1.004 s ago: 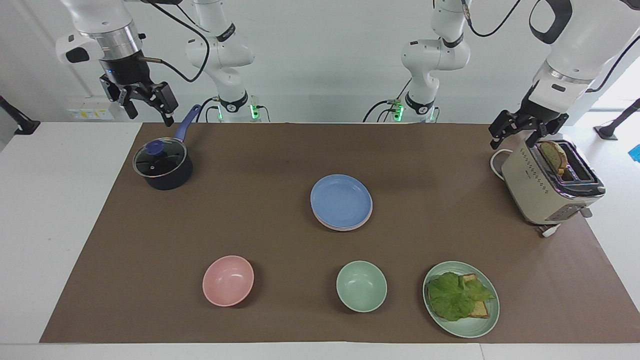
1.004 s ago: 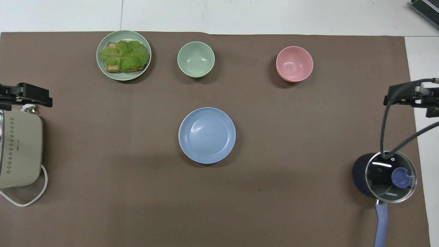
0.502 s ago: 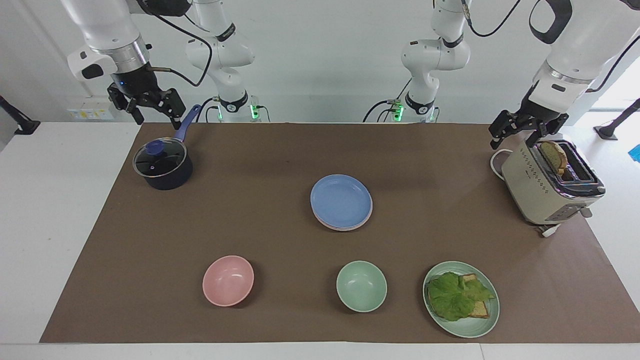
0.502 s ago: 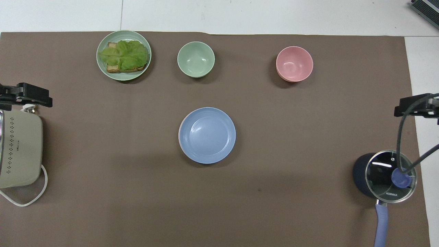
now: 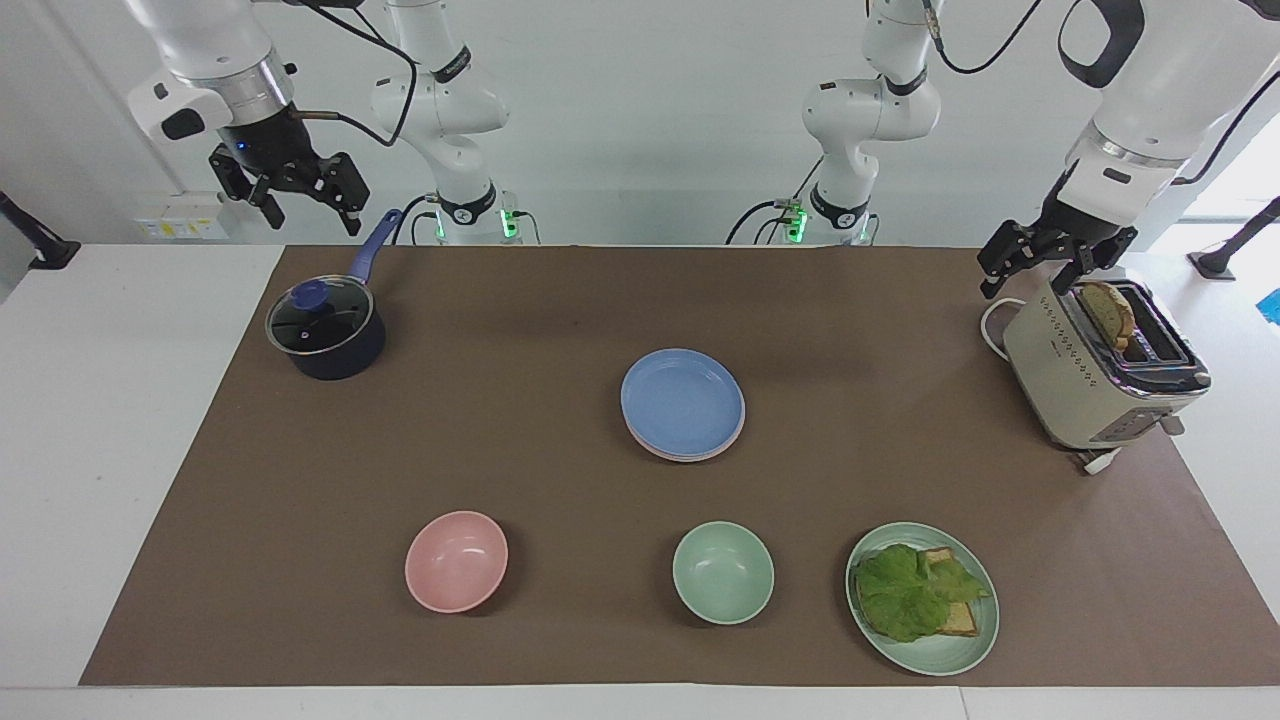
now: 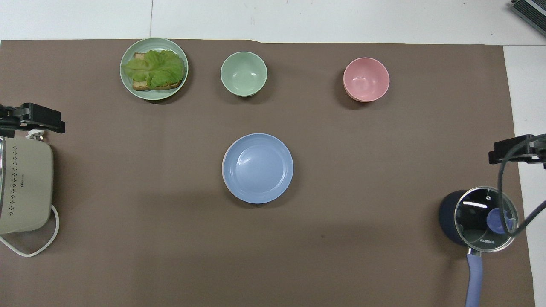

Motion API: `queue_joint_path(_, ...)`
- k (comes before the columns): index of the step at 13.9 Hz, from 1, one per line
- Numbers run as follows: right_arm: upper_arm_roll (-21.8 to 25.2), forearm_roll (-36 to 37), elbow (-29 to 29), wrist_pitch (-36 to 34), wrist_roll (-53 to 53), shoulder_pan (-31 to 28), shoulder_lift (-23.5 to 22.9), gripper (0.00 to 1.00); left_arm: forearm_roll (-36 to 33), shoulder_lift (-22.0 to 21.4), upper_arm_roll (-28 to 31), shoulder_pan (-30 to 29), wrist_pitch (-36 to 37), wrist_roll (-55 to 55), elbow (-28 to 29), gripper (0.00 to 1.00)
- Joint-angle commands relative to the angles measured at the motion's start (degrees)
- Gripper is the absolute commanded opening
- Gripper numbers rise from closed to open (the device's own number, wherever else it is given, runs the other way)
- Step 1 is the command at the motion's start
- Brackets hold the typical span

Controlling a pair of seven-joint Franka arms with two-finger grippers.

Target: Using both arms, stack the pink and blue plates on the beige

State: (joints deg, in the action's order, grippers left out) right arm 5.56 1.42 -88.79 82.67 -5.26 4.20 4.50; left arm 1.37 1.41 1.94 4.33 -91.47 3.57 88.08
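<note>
The blue plate (image 5: 683, 401) (image 6: 257, 167) lies at the middle of the mat, on top of a stack. A thin rim of the pink plate (image 5: 690, 456) (image 6: 223, 164) shows under it. The beige plate is hidden beneath them. My right gripper (image 5: 308, 212) (image 6: 514, 152) hangs open and empty in the air near the saucepan, at the right arm's end of the table. My left gripper (image 5: 1032, 280) (image 6: 33, 121) hangs open and empty over the toaster's end.
A dark saucepan (image 5: 326, 330) with a glass lid and blue handle stands at the right arm's end. A cream toaster (image 5: 1098, 375) with bread stands at the left arm's end. Farthest from the robots stand a pink bowl (image 5: 456, 561), a green bowl (image 5: 722, 572) and a green plate (image 5: 958, 655) with lettuce and bread.
My right gripper has moved only slightly. The left gripper and the plates have not moved.
</note>
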Motion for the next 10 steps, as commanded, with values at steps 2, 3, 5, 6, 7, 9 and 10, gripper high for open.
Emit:
queue_joint_path(2, -0.2, 0.43, -0.59, -0.14, 1.66, -0.33, 0.77, 1.0, -0.67, -0.53, 0.0, -0.03, 0.59, -0.31, 0.24, 1.0)
queue_joint_path(3, -0.2, 0.43, -0.59, -0.05, 1.57, -0.25, 0.77, 1.0, -0.67, -0.53, 0.0, -0.03, 0.59, -0.32, 0.16, 1.0)
queue_joint_path(5, -0.2, 0.34, -0.33, 0.64, 1.57, -0.34, 0.6, 1.0, -0.67, -0.53, 0.0, -0.03, 0.59, -0.32, 0.24, 1.0)
queue_joint_path(6, -0.2, 0.43, -0.33, 1.43, 1.57, -0.34, 0.6, 1.0, -0.67, -0.53, 0.0, -0.03, 0.59, -0.23, 0.25, 1.0)
queue_joint_path(7, -0.2, 0.52, -0.33, 1.44, 1.57, -0.34, 0.6, 1.0, -0.67, -0.53, 0.0, -0.03, 0.59, -0.31, 0.25, 1.0)
queue_joint_path(9, -0.2, 0.43, -0.5, 1.44, 1.57, -0.25, 0.6, 1.0, -0.67, -0.53, 0.0, -0.03, 0.59, -0.31, 0.24, 1.0)
queue_joint_path(10, -0.2, 0.43, -0.5, 1.53, 1.57, -0.25, 0.69, 1.0, -0.67, -0.53, 0.0, -0.03, 0.59, -0.32, 0.25, 1.0)
